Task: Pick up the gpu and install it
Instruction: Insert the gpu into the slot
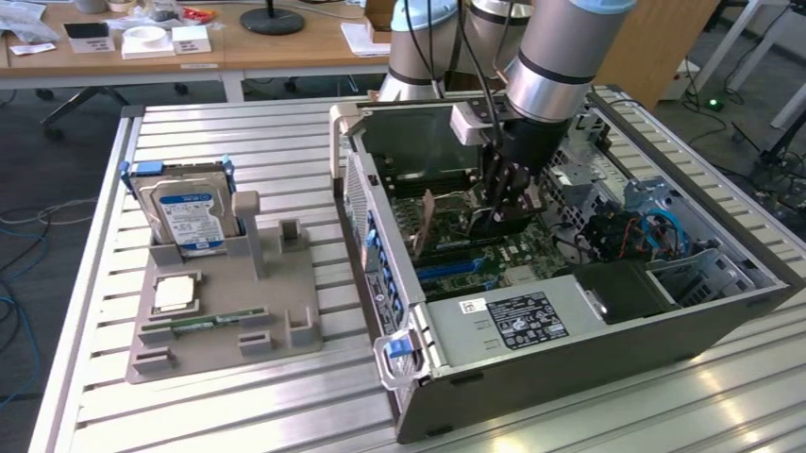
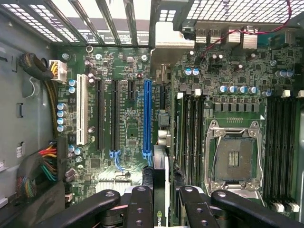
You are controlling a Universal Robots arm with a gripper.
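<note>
I'm watching the black metal gripper (image 2: 164,206) pinching the thin dark gpu card (image 2: 160,166), which is looking offset from the long blue plastic slot (image 2: 147,118), so pressing risks jamming its edge.

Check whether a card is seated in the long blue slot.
No, the long blue slot stands empty along its whole visible length.

The motherboard (image 2: 126,118) is green, with a blue slot (image 2: 147,116) and a white slot (image 2: 81,116). The gpu (image 2: 160,187) is black. The hard drive (image 1: 189,217) is silver with a blue label, the holder (image 1: 226,326) grey, the table (image 1: 240,132) ribbed silver.
</note>
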